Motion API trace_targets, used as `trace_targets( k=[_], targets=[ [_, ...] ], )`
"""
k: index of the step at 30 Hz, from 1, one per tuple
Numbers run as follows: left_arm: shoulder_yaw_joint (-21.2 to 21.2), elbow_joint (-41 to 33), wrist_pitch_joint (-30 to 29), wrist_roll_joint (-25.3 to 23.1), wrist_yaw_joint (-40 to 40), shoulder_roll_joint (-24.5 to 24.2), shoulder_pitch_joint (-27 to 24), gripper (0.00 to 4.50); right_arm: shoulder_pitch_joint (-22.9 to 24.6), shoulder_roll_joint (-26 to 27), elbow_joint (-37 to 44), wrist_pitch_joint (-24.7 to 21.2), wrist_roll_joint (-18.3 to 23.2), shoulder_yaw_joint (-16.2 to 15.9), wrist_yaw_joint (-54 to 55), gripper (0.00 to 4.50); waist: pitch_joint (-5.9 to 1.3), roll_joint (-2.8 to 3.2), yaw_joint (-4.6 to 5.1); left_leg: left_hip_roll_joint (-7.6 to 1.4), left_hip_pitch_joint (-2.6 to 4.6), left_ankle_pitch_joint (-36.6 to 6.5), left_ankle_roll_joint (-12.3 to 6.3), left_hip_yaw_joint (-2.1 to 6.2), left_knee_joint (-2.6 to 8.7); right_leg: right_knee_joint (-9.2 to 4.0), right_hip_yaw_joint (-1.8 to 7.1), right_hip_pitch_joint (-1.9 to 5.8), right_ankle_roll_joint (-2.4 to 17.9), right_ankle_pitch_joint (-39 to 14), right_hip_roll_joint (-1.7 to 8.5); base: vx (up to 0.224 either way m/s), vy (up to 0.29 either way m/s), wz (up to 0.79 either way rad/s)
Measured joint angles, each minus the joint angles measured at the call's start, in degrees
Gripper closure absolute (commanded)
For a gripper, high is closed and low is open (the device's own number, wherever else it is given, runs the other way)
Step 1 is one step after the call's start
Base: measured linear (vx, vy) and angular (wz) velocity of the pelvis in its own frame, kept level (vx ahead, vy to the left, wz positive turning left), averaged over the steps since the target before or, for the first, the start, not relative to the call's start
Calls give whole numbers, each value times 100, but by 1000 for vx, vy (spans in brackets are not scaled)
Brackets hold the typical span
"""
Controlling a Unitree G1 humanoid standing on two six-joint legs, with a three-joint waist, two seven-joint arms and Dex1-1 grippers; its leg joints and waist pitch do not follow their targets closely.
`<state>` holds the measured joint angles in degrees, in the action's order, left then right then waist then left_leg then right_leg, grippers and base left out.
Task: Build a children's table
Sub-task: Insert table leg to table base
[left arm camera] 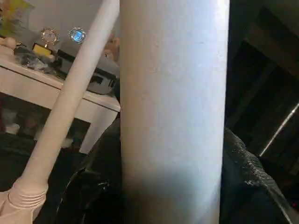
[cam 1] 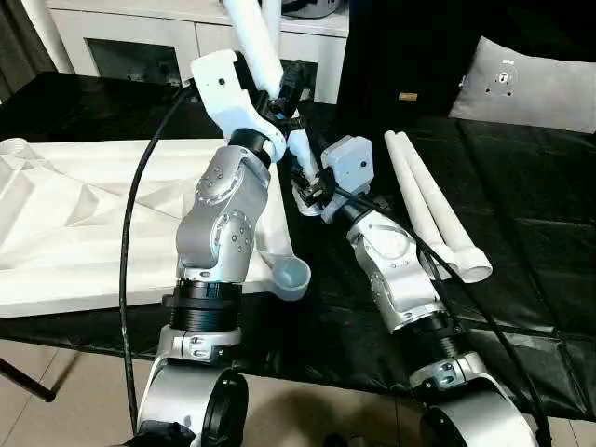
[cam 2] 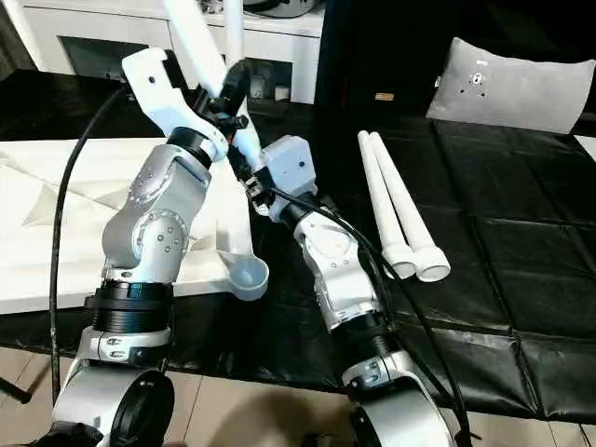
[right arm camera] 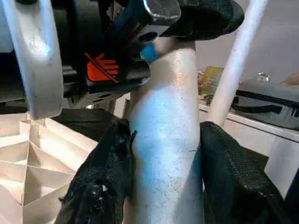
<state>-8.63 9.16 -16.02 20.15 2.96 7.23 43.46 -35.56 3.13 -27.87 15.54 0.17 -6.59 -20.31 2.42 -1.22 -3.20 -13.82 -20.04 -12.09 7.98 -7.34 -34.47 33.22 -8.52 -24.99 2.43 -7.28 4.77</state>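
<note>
White table leg [right arm camera: 166, 140] clamped by both end effectors, left [cam 1: 279, 98], right [right arm camera: 166, 182]

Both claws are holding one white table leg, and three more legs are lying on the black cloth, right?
Almost. Both claws do hold one leg, but the left eye view shows two spare legs lying on the black cloth, not three.
</note>
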Motion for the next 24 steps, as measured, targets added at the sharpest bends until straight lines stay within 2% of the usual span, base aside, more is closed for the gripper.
trace_targets(
  k=[1, 3, 8, 15, 17, 22, 24],
  targets=[
    [-7, 23, 3, 5, 0, -6, 1, 264, 0, -3, -17, 0, 5, 0, -9, 212, 0, 0, -2, 0, 0, 0, 0, 0, 0, 0, 0, 0, 0, 0, 0, 0, 0, 0],
    [-52, 84, 8, 19, -11, -59, 9, 264, 0, -12, -38, -23, 96, 9, -141, 198, 0, 0, -7, 0, -1, 0, 0, 0, -1, 0, 1, 0, 1, 1, 0, 0, 0, 0],
    [-284, 397, -14, 45, 60, -424, 158, 264, 24, -134, 322, -289, 823, 96, -943, 161, 0, 0, 20, -3, 4, 1, -2, 0, -1, 2, 1, 1, 5, 4, -4, 0, 0, 0],
    [-276, 397, -479, 390, 901, -912, 152, 264, 191, -529, 685, -1314, 1582, 243, -1760, 91, 0, -1, -33, -3, 3, 2, -3, -1, -4, 3, 3, 2, 41, 25, -3, 0, 0, 0],
    [-275, 392, -705, 577, 1184, -1050, 151, 264, 141, -657, 752, -1744, 1846, 438, -1777, 81, 0, -1, -41, -3, 4, 3, -4, -1, -6, 5, 4, 3, 43, 26, -3, 0, 0, 0],
    [-297, 153, -1624, 1383, 2172, -1407, -8, 265, -261, -1325, 765, -3386, 2769, 1136, -1967, 75, 0, -1, -42, -3, 9, 5, -3, -3, -13, 18, 7, 2, 47, 29, -3, 0, 0, 0],
    [-356, 67, -2025, 1845, 2549, -1408, -12, 265, -371, -1552, 749, -4303, 3282, 1262, -2275, 75, 0, -1, -42, -3, 9, 5, -2, -3, -15, 22, 7, 2, 47, 29, -3, 0, 0, 0]
  ],
)
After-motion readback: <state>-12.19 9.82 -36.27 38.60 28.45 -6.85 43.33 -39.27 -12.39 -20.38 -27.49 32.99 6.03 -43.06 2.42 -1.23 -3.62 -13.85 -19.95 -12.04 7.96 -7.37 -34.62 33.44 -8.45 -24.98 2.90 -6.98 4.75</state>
